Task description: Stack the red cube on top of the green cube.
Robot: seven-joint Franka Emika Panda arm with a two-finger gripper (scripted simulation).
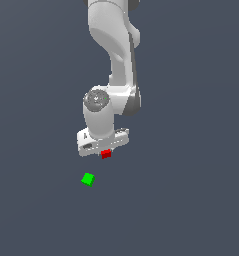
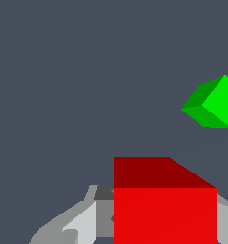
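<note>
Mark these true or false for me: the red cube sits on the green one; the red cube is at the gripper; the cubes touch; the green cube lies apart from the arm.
1. The red cube sits on the green cube. False: it is at the gripper, off to one side.
2. The red cube is at the gripper. True.
3. The cubes touch. False: a clear gap separates them.
4. The green cube lies apart from the arm. True.

There is one red cube [image 1: 106,154] and one green cube [image 1: 88,179]. That makes two cubes, both tiny. There is one white robot arm [image 1: 116,55] with one gripper [image 1: 104,148]. In the exterior view the green cube is at about 7 o'clock from the red one.
</note>
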